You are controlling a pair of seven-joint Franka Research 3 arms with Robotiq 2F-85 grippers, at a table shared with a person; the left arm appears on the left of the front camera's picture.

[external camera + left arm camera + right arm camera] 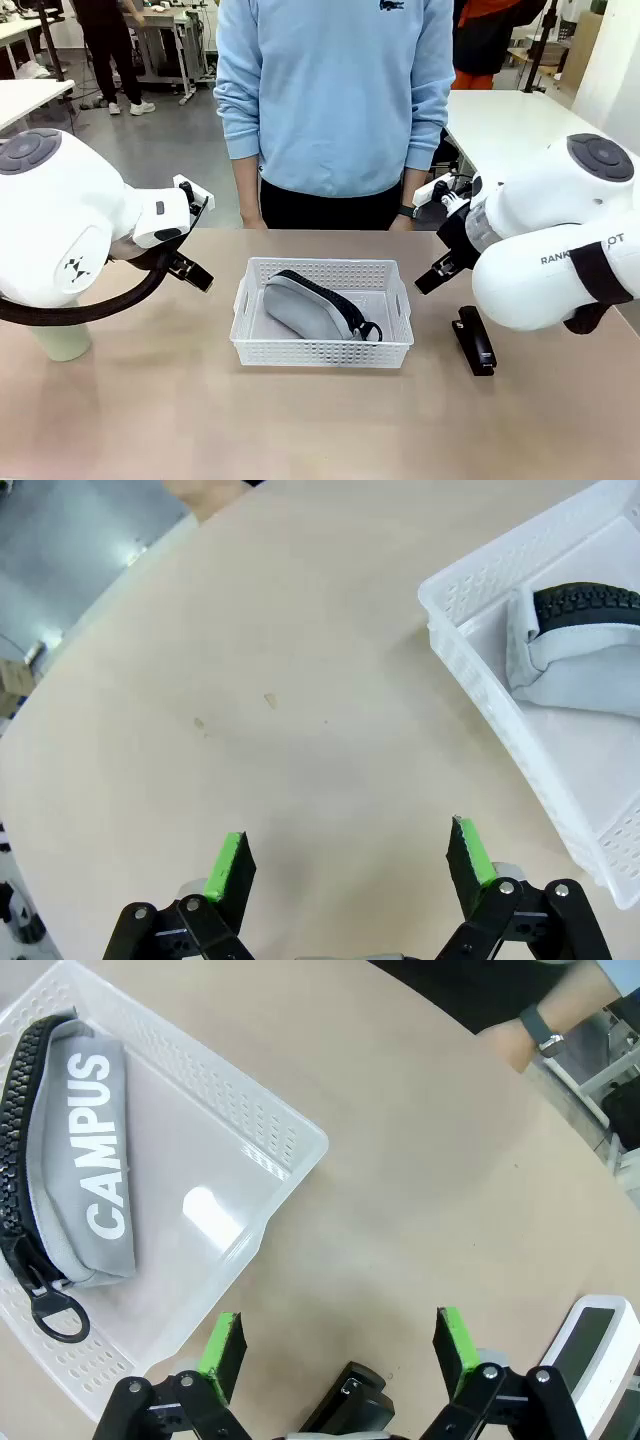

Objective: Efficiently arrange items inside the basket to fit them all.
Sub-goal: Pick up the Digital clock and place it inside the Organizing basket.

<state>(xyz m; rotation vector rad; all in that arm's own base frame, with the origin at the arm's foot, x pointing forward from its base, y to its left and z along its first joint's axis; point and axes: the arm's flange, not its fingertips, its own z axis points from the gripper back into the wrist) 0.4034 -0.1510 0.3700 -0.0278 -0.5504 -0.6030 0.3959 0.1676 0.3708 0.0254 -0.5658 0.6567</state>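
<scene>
Black stapler (475,342) beside perforated white basket (320,352) holding grey oval case (305,305).

Grey case (95,1150): we read "CAMPUS" in white capitals along its side.
Right arm (540,275): we make out "RANK" and "OT", partly covered.
Person's sweatshirt (330,90): small dark crocodile emblem.
</scene>
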